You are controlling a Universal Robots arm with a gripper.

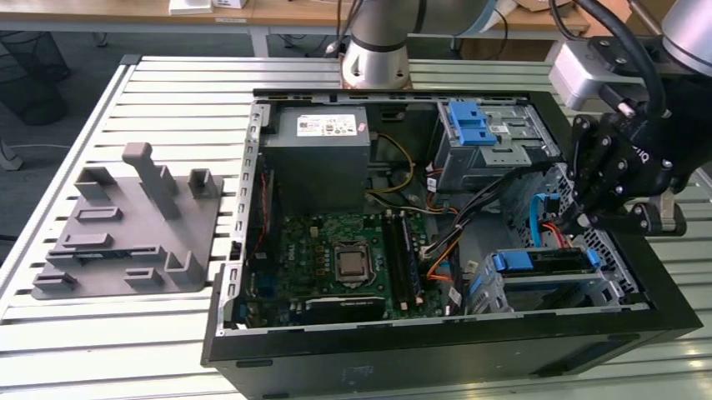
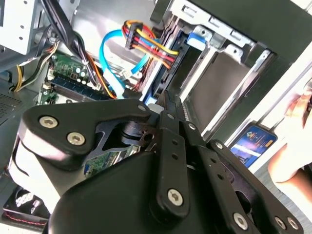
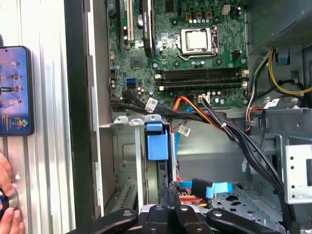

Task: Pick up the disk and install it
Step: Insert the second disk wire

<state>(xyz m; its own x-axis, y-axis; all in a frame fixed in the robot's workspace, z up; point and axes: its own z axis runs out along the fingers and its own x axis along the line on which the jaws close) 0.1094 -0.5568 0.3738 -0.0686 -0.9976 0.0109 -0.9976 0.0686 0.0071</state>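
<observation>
The disk (image 1: 545, 263) sits on edge in the lower drive cage at the exterior view's right front corner of the open computer case (image 1: 445, 346), its blue rail end (image 3: 157, 142) facing the motherboard. In the second wrist view the disk (image 2: 171, 68) is a dark slab in the metal bay with a blue tab at its far end. My gripper (image 1: 571, 223) hangs just above the disk's cable end, its two thin fingers pressed together with nothing between them. Both wrist views show the joined tips, gripper (image 3: 169, 189) and gripper (image 2: 168, 100), right over the disk's edge.
Blue and red-yellow cables (image 2: 141, 41) run close beside the fingertips. An upper drive cage with a blue latch (image 1: 476, 125), the power supply (image 1: 323, 150) and the motherboard (image 1: 333, 258) fill the case. A grey fixture block (image 1: 122, 233) lies outside. A phone (image 3: 14, 90) and a person's hand (image 2: 292, 146) rest beside the case.
</observation>
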